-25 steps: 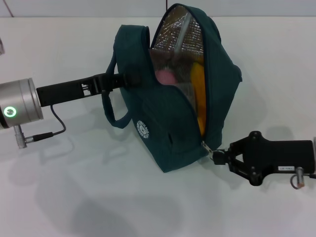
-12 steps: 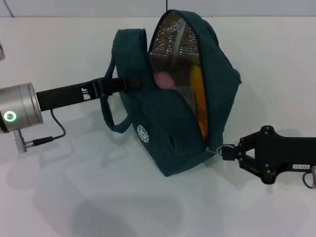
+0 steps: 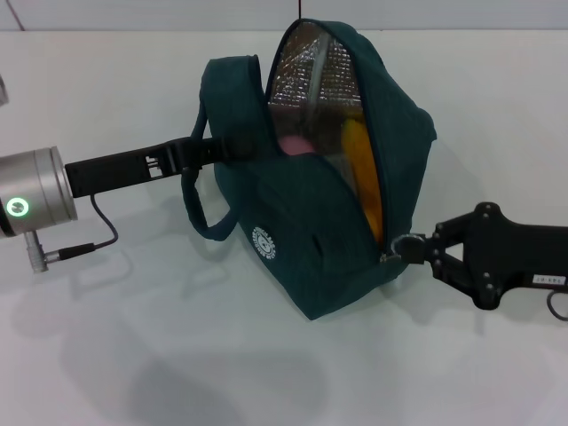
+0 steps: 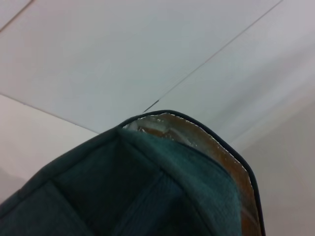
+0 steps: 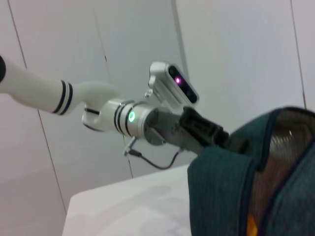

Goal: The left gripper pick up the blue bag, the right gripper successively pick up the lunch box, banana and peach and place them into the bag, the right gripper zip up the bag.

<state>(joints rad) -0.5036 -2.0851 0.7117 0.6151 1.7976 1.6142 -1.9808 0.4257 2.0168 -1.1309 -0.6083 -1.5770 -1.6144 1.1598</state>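
Blue bag (image 3: 328,204) at table centre, soft, floppy, likely weighted by its load. Left gripper (image 3: 226,146) clamped on its fabric beside the opening; right gripper (image 3: 410,248) pinching the ring pull (image 3: 404,245), the proper hold for zipping.

The bag (image 3: 311,231) is dark teal with a round white logo (image 3: 264,241) on its side. Inside, its lining (image 3: 311,75) is shiny silver with a tiny crinkly pattern. The banana (image 3: 366,182) is yellow-orange. The peach (image 3: 293,144) is pink. The desk (image 3: 133,355) is white. Both end effectors, left (image 3: 232,147) and right (image 3: 415,251), are black. The left arm has a silver part with a green light (image 3: 15,208).
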